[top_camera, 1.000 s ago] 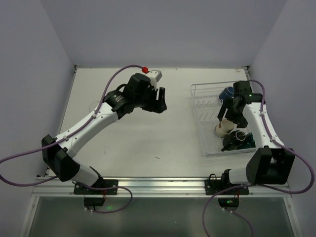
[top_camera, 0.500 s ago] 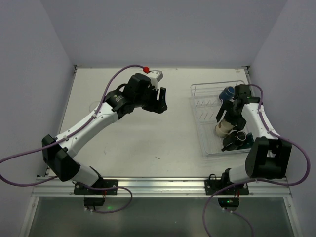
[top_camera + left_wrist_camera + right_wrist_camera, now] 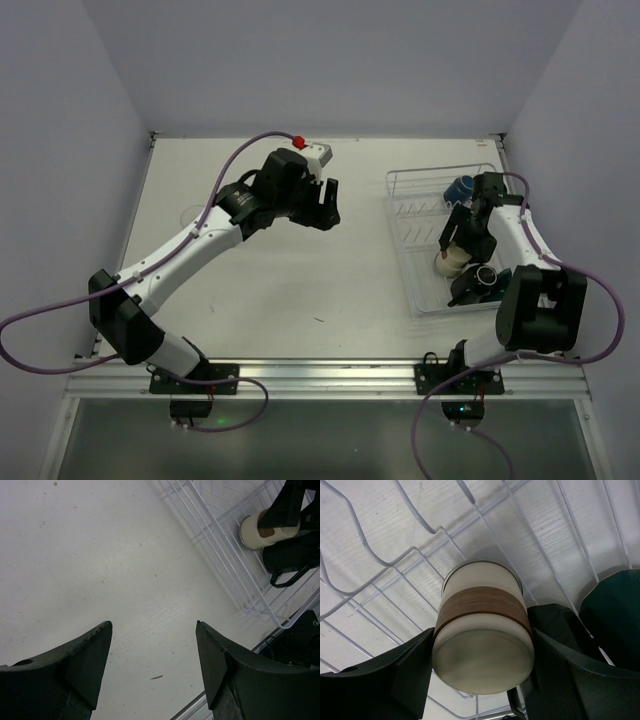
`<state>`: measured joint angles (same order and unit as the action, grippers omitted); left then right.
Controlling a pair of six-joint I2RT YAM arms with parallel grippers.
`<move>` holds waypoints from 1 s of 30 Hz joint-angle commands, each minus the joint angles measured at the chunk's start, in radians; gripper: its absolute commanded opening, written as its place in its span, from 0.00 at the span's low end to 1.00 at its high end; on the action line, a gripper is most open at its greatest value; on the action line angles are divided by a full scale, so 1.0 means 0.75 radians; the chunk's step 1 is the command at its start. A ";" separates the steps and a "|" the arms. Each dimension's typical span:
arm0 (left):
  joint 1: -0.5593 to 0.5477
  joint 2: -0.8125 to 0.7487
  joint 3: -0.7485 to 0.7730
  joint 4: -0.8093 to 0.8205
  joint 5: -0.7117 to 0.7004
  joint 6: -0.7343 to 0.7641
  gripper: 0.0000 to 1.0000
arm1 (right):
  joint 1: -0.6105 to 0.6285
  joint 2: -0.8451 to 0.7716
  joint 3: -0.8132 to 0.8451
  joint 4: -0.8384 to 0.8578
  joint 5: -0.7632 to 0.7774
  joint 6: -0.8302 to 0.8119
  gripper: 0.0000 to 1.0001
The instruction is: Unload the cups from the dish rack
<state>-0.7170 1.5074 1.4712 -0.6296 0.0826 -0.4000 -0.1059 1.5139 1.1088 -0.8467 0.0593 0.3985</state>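
Observation:
The white wire dish rack point(image 3: 405, 215) stands at the right of the table. In it are a blue cup point(image 3: 461, 187), a cream cup with a brown band point(image 3: 450, 264), a dark mug point(image 3: 480, 279) and a dark teal mug point(image 3: 503, 291). My right gripper point(image 3: 456, 243) is down in the rack. In the right wrist view its fingers point(image 3: 410, 672) press both sides of the cream cup point(image 3: 482, 630), which lies on the rack wires point(image 3: 380, 565). My left gripper point(image 3: 326, 206) is open and empty over the table's middle, left of the rack point(image 3: 220, 545).
The dark mug point(image 3: 615, 610) sits right beside my right finger. The rack's wire wall point(image 3: 440, 172) rises behind the blue cup. The table's front rail point(image 3: 330, 368) runs below. Purple cables loop off both arms.
My right gripper has dropped lower into the rack and now has the cream cup between its fingers. My left arm has barely moved.

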 commanded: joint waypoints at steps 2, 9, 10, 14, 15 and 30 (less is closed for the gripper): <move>-0.009 0.007 0.020 0.042 0.029 0.030 0.72 | -0.004 -0.028 0.025 0.022 -0.014 -0.012 0.69; -0.009 0.005 0.008 0.044 0.015 0.020 0.72 | -0.002 -0.053 0.049 0.016 0.011 -0.012 0.28; -0.009 0.005 0.008 0.042 0.009 0.018 0.72 | -0.002 -0.059 0.070 0.012 0.011 -0.010 0.19; -0.007 0.015 0.018 0.026 -0.034 0.014 0.72 | 0.002 -0.098 0.145 -0.033 0.011 0.003 0.00; -0.007 0.023 0.024 0.017 -0.071 0.014 0.72 | 0.004 -0.126 0.164 -0.057 0.009 0.003 0.00; 0.228 -0.199 -0.427 0.822 0.801 -0.294 0.68 | 0.072 -0.497 0.309 -0.031 -0.732 0.045 0.00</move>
<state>-0.5957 1.4479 1.2354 -0.3405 0.3618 -0.5003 -0.0589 1.1900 1.3235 -0.9199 -0.2047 0.4145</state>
